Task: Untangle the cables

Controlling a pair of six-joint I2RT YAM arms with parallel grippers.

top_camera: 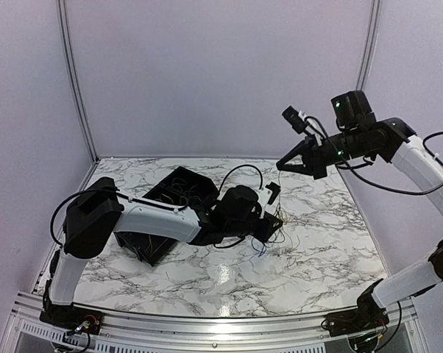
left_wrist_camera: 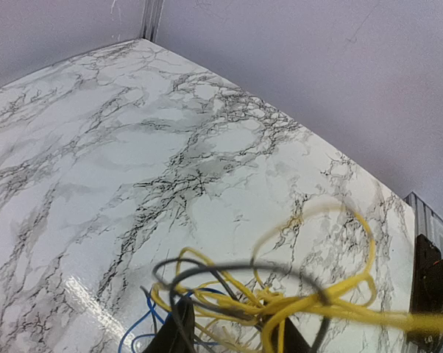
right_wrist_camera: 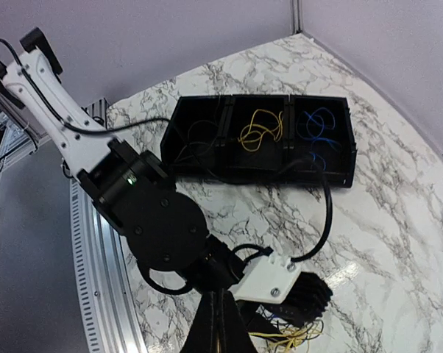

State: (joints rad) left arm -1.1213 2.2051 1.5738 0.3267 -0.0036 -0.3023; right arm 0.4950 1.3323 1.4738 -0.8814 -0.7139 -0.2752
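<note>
The cables are a small tangle [top_camera: 282,229] of thin yellow, blue and black wires on the marble table. My left gripper [top_camera: 270,220] sits low on it. In the left wrist view the two fingertips close in on the tangle [left_wrist_camera: 243,298] from both sides, with my left gripper [left_wrist_camera: 232,342] still partly open. My right gripper [top_camera: 280,166] is raised well above the tangle with its jaws pressed together. A thin yellow strand [left_wrist_camera: 427,321] runs stretched from the tangle toward it. In the right wrist view my right gripper [right_wrist_camera: 221,320] looks down on the left arm and the tangle [right_wrist_camera: 291,340].
A black three-compartment box [right_wrist_camera: 332,170] lies behind the left arm, holding black, yellow and blue wires in separate compartments. It also shows in the top view [top_camera: 149,250]. White walls enclose the table on three sides.
</note>
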